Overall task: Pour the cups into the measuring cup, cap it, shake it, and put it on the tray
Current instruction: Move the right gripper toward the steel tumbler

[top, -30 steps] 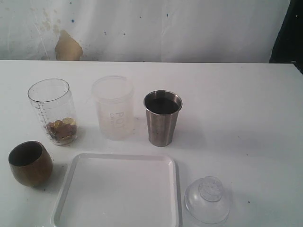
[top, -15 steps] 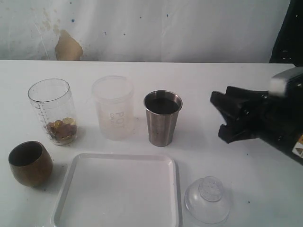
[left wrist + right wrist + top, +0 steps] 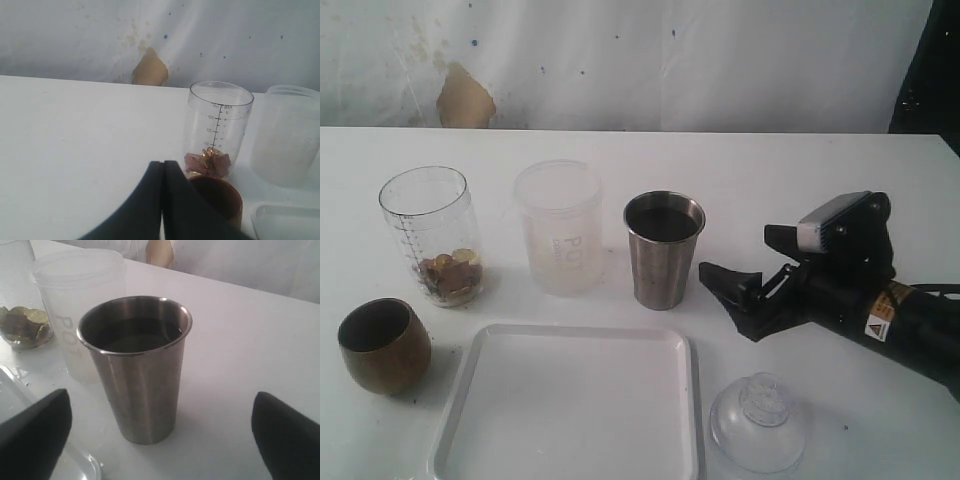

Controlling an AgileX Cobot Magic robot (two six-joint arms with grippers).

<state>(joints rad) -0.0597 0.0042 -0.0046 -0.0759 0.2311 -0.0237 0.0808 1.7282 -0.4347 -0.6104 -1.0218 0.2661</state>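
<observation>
Steel tumbler (image 3: 663, 250) stands upright, mouth facing up.

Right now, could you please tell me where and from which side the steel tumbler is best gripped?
I would take the steel tumbler across its upper wall, coming in level from its free right side in the exterior view, where the right pincer stands open. It tapers toward the base, so a higher grip should slip less, and the frosted tumbler crowds its left.

I see my right gripper (image 3: 738, 252), jaws spread, just beside the tapered brushed-steel tumbler (image 3: 663, 255) on the white desk (image 3: 800, 170).
</observation>
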